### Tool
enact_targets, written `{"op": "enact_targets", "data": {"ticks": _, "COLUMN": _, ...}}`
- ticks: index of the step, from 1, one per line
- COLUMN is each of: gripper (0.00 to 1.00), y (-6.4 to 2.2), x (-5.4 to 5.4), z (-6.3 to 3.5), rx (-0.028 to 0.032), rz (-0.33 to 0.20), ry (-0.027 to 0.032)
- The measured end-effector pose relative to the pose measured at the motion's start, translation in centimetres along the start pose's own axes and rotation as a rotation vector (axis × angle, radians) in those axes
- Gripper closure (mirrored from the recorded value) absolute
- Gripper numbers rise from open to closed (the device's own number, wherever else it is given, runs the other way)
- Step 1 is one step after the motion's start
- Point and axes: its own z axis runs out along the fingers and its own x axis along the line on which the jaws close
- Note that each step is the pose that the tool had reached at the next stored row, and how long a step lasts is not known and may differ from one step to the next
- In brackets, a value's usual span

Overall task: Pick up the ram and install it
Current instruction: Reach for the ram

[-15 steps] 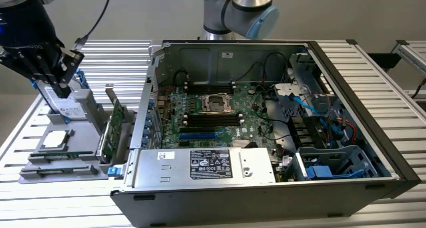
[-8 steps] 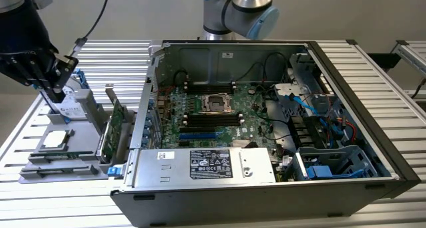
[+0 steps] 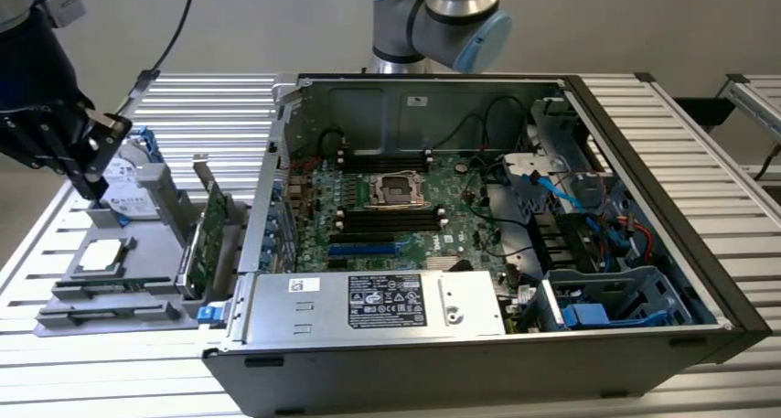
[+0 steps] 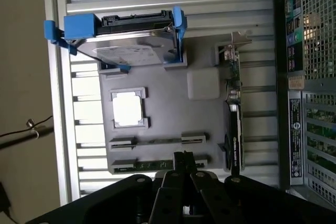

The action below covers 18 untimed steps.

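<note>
My gripper [image 3: 95,195] hangs shut above the grey fixture tray [image 3: 73,299] at the exterior view's left, with nothing visible between its black fingers. In the wrist view the closed fingertips [image 4: 182,157] sit over the tray's [image 4: 168,103] two long holders. The ram [image 4: 155,164] looks like a thin dark green strip standing on edge in the holder closest to the fingertips, partly hidden by the gripper body. The open computer case [image 3: 635,162] lies on its side in the middle, its motherboard memory slots [image 3: 390,219] facing up.
On the tray also rest a silver hard drive with blue rails [image 4: 126,40], a square processor [image 4: 127,108] and a tall green expansion card [image 3: 210,235] standing next to the case wall. The arm's base [image 3: 433,20] rises behind the case. The slatted table edge runs close on the tray's outer side.
</note>
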Motion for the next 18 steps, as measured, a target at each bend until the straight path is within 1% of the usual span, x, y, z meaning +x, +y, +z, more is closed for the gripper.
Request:
{"op": "enact_targets", "data": {"ticks": 5, "gripper": 0.89, "y": -0.62, "x": 0.2, "z": 0.08, "rx": 0.0003, "rz": -0.004, "ry": 0.0002}}
{"op": "enact_targets", "data": {"ticks": 11, "gripper": 0.89, "y": -1.42, "x": 0.2, "z": 0.26, "rx": 0.0010, "rz": -0.020, "ry": 0.0008}}
{"op": "enact_targets", "data": {"ticks": 18, "gripper": 0.89, "y": -1.51, "x": 0.3, "z": 0.27, "rx": 0.0014, "rz": -0.026, "ry": 0.0008}}
